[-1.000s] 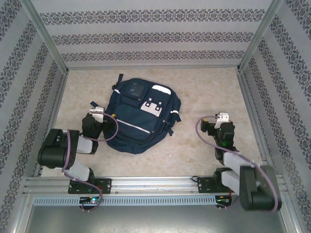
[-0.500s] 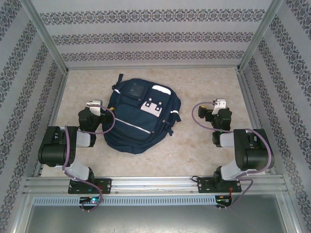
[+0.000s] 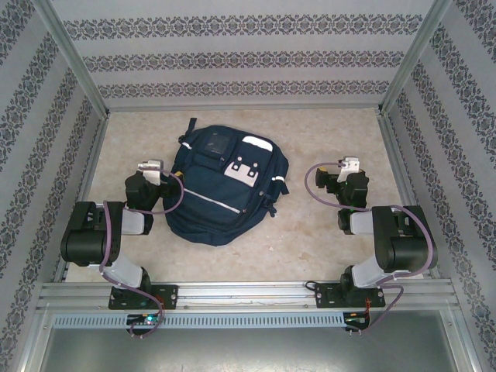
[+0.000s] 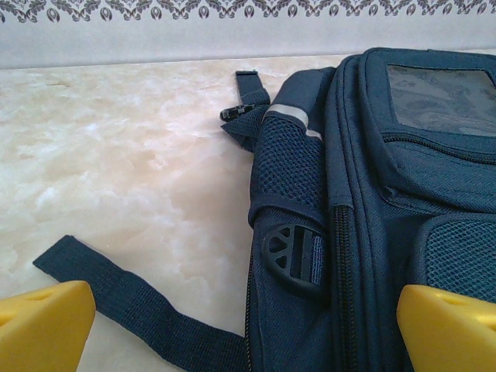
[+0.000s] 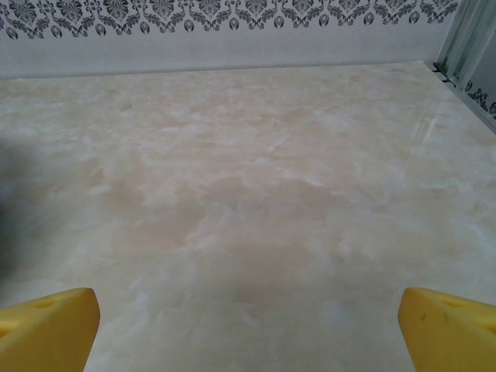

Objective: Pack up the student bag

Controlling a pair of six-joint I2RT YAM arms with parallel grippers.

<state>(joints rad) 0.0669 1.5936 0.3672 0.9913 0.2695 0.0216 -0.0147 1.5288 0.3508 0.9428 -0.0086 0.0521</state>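
Left claw: released, its yellow fingers spread wide with nothing between them; from above it sits just beside the backpack's left edge.
Right claw: released as well and grasping nothing, with only bare desk ahead of it.
Backpack: lies flat on its back in the middle-left of the desk, top towards the far wall and front pockets facing up.
Backpack to left claw: its left side is straight ahead of the claw. One finger is in line with the bag's front and the other with the desk beside it; I cannot tell whether they touch.
Backpack to right claw: well apart, with open desk between them.
Strap: a loose navy band lying flat on the desk, running from the bag's side towards the left finger.
Buckle: black plastic, low on the side of the bag under a mesh pocket.
Desk: pale marbled surface, closed in by patterned walls.
Change, a second ago: the left claw has moved further out along the bag's side. The right arm has folded its elbow up and carried its claw further from its base.
Change, half a second ago: none; both arms and the bag lie as they did.
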